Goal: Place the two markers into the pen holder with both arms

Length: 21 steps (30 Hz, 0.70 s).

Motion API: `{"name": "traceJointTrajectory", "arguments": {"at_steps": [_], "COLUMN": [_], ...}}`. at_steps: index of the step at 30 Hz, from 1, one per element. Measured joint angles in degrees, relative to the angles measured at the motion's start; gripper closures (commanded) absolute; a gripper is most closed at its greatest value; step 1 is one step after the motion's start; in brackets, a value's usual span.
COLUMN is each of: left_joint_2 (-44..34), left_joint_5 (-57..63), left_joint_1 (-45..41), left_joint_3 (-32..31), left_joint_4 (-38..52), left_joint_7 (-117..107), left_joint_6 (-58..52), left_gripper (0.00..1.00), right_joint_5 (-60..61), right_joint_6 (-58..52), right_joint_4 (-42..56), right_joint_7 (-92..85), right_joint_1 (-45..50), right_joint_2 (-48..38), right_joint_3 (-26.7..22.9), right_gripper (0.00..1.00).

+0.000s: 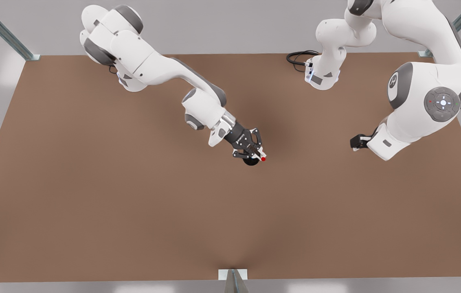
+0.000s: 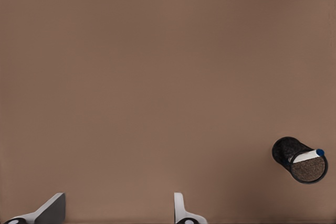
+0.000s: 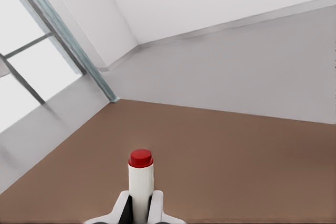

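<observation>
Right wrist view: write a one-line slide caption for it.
Right pincer shut on the red-capped marker, its red end up, above the brown table.

The right hand (image 1: 260, 154) hides most of the pen holder (image 1: 250, 161) (front view)

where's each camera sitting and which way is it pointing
Front view: high above the table, looking down; both arms, right gripper with the red marker over the holder.
Left wrist: on the left arm, facing down at the table; open fingers, holder with the blue marker inside.
Right wrist: on the right arm, facing across the table toward the walls; fingers clamping the red marker.
Shared: front and right wrist both show the red marker; front and left wrist, the holder.
</observation>
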Motion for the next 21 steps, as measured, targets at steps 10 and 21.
{"name": "traceJointTrajectory", "arguments": {"at_steps": [10, 21], "left_joint_2": [1.2, 1.7], "left_joint_5": [-0.2, -0.8], "left_joint_1": [-0.5, -0.5], "left_joint_3": [0.0, 0.0], "left_joint_4": [-0.2, -0.4], "left_joint_7": [4.0, 5.9], "left_joint_6": [-0.4, -0.5], "left_gripper": [0.0, 0.0], "right_joint_5": [-2.8, -10.2], "right_joint_6": [6.6, 8.9], "right_joint_4": [-4.1, -7.5], "right_joint_7": [3.4, 5.6], "right_joint_1": [1.6, 0.7], "right_joint_2": [0.1, 1.5], "right_joint_3": [-1.9, -5.4], "right_gripper": [0.79, 0.79]}}
